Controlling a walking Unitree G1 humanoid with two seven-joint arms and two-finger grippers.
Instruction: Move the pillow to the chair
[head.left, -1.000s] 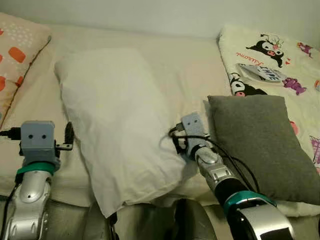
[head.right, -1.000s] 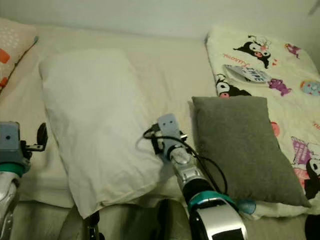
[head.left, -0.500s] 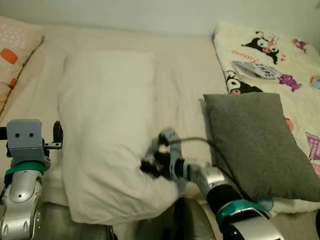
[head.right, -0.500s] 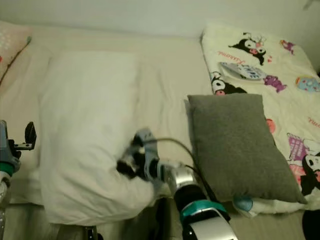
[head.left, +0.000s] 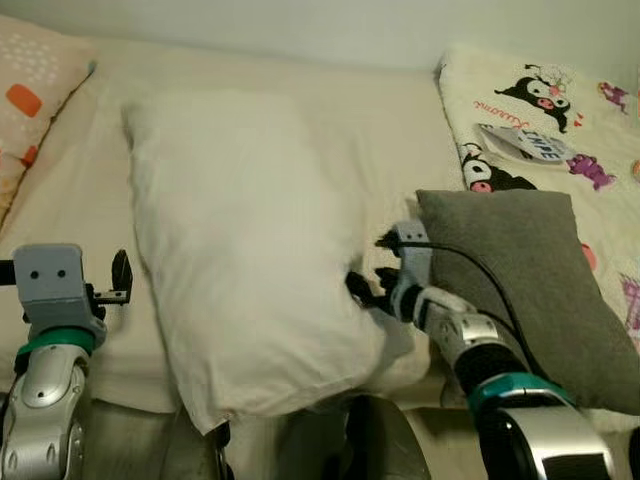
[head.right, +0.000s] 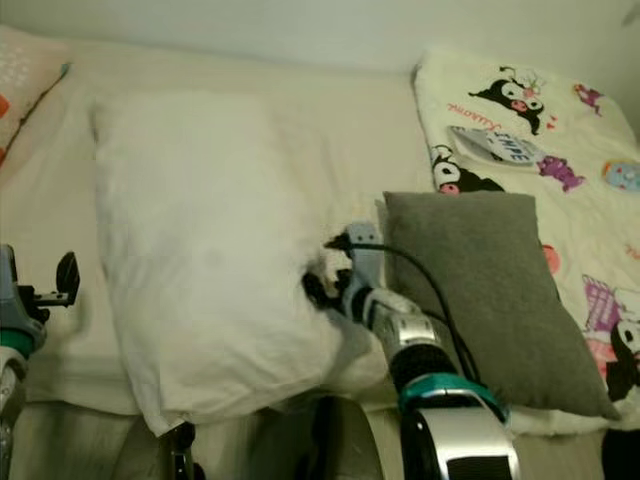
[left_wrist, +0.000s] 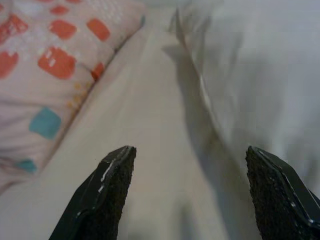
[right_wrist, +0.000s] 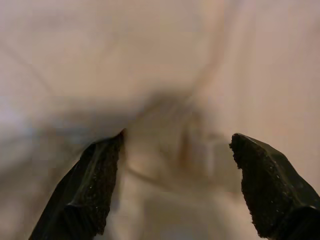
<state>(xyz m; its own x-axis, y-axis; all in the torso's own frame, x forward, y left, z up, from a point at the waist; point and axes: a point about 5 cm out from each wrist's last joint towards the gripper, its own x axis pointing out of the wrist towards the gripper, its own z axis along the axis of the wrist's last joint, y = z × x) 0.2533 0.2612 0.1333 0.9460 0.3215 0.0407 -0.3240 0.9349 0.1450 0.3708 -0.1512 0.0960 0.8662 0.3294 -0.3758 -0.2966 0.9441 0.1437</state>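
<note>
Head view: a cream bed runs across in front of me, cartoon blanket on my right, a grey cushion lying on its near end. The white pillow lies mid-bed. My right gripper is at the pillow's right edge; my left gripper hovers beside its left edge.

Left wrist: fingers spread wide over bare sheet, patterned pillow on one side, white pillow on the other.

Right wrist: fingers parted against pale, blurred fabric, gripping nothing.
</note>
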